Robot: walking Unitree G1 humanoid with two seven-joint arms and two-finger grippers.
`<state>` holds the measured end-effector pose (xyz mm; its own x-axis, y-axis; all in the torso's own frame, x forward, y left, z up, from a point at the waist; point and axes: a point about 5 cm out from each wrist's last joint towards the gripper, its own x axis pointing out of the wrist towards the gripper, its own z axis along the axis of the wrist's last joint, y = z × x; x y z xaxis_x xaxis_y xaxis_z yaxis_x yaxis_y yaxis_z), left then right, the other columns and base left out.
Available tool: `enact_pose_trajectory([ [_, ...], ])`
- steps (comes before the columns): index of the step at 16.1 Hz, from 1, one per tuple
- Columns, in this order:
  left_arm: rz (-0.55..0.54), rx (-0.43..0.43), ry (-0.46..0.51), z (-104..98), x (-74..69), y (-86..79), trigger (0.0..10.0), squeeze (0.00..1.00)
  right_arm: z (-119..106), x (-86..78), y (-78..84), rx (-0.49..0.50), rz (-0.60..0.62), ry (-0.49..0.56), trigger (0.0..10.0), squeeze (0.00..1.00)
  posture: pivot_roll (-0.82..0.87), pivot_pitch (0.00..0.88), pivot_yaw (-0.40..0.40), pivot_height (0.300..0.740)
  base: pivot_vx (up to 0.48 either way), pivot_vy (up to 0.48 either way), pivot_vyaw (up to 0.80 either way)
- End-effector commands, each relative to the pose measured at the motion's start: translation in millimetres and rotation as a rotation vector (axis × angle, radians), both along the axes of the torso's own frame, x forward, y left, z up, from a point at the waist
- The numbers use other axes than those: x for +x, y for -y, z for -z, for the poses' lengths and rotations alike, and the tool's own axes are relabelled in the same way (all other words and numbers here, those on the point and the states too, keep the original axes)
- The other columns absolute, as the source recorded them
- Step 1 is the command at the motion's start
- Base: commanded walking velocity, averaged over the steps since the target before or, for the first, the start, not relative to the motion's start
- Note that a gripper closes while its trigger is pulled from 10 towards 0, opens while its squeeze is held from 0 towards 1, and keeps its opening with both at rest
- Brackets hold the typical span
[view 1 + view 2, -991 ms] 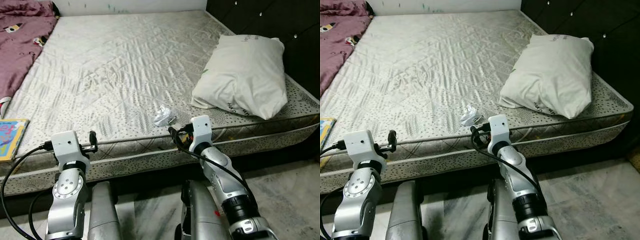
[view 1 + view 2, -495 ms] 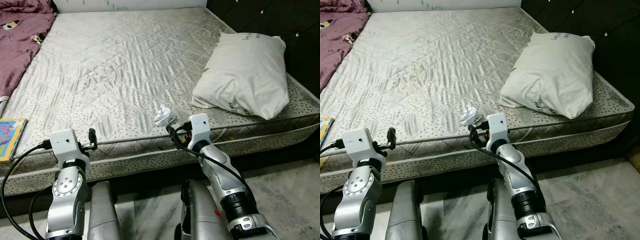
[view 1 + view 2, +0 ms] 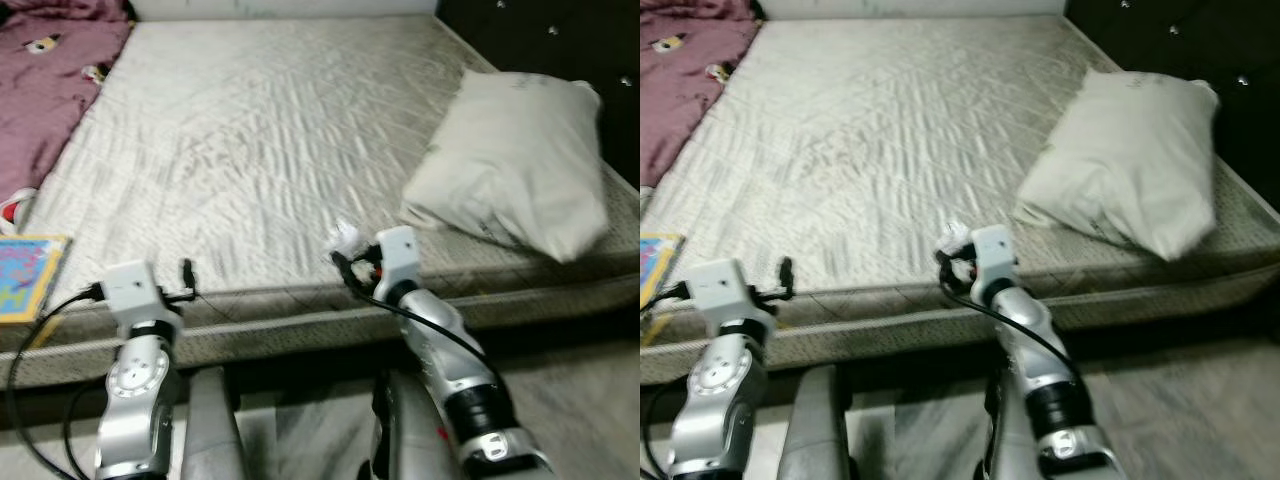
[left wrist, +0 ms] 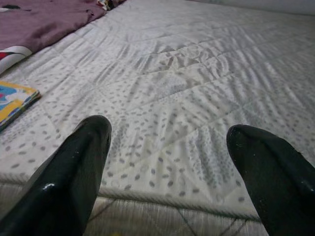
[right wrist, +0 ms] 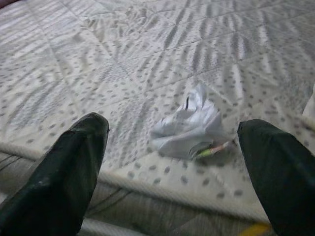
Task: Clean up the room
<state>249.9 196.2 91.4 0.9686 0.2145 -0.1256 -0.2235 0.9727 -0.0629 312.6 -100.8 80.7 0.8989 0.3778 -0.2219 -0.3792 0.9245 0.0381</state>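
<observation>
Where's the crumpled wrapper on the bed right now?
The crumpled wrapper lies near the mattress's front edge, just ahead of the open right end effector, with the pillow further to the robot's right.

One pillow [image 3: 515,160], one crumpled wrapper [image 5: 189,126], one book [image 3: 25,277], one purple blanket [image 3: 50,90]

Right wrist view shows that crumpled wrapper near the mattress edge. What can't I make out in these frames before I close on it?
- Crumpled wrapper: right wrist view is blurred, so its print and material are unreadable; in the head views the right gripper's fingers cover its lower part.
- Book: cut by the left-eye frame edge.
- Blanket: cut off at the frame's edge.
- Pillow: motion blur smears its printing.
</observation>
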Motion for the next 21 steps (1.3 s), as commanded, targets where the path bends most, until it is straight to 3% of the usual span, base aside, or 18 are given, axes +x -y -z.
enact_pose_trajectory([
  [1,-0.005,0.004,0.015,-3,0.1,-2.4,10.0,0.0,-2,0.8,-2.3,0.001,-0.006,0.008,10.0,0.0,-0.05,0.0,-0.044,0.521,0.315,0.0,0.0],
  [6,0.0,-0.006,0.02,-3,0.3,-0.8,10.0,0.0,-1,0.2,-2.6,0.0,-0.013,0.009,10.0,0.0,-0.05,0.0,-0.044,0.521,0.311,0.0,0.0],
  [10,-0.014,-0.01,0.018,-4,0.3,-0.6,10.0,0.0,-1,-1.5,-3.5,-0.007,-0.033,0.011,10.0,0.0,-0.05,0.0,-0.037,0.521,0.0,0.0,0.0],
  [15,-0.031,0.005,-0.023,-3,-17.6,-9.7,10.0,0.0,-3,-2.8,-12.2,-0.001,-0.069,0.02,10.0,0.0,-0.02,0.008,-0.014,0.521,0.0,0.0,0.48],
  [19,-0.049,0.036,-0.029,-12,-27.3,-16.4,10.0,0.0,2,6.1,-21.4,0.046,-0.096,-0.044,10.0,0.0,0.04,0.057,-0.025,0.521,0.0,0.0,0.0],
  [21,-0.063,0.048,-0.04,-14,-38.6,-20.1,10.0,0.0,0,14.9,-28.4,0.021,-0.113,-0.013,10.0,0.0,0.08,0.094,-0.029,0.521,0.0,0.0,0.0],
])
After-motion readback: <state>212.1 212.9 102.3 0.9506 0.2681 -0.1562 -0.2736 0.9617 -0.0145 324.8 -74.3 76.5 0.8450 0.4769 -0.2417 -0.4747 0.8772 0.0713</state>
